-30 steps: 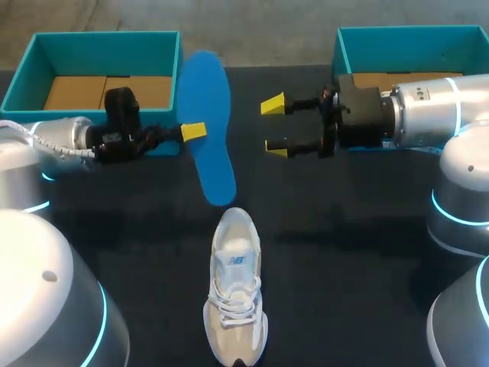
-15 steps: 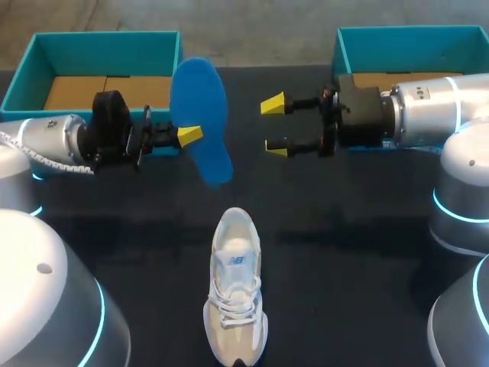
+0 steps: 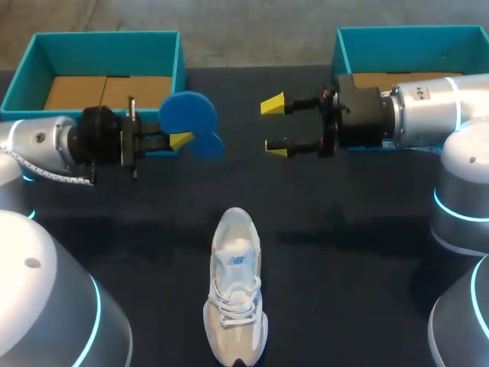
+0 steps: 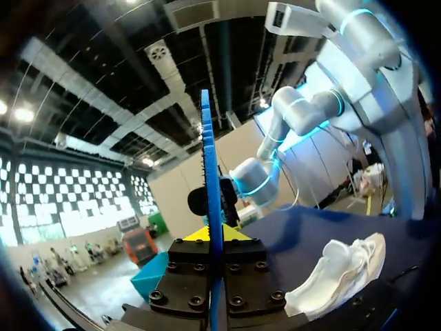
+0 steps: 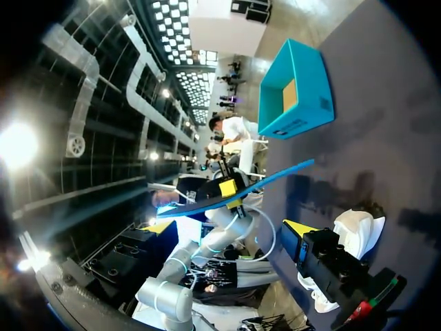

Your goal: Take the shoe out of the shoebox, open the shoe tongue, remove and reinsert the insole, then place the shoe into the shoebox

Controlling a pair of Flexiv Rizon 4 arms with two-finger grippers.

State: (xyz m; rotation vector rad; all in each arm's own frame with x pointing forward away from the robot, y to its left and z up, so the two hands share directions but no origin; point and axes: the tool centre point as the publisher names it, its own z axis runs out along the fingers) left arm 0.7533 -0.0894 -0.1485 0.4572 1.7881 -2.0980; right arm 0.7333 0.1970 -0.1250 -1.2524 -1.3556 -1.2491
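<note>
Nothing can be read for certain. In the head view the white shoe [image 3: 235, 294] carries a tongue label [image 3: 235, 261] between its opening and its laces, with a small blue mark whose letters are too small to make out. In the right wrist view, the teal shoebox [image 5: 296, 93] beyond the shoe has a dark patch of print [image 5: 293, 128] low on its outer wall, too small to read.

Head view high over the table [image 3: 344, 222]; wrist views low, opposed; shoe [image 3: 235, 290] common to all.
</note>
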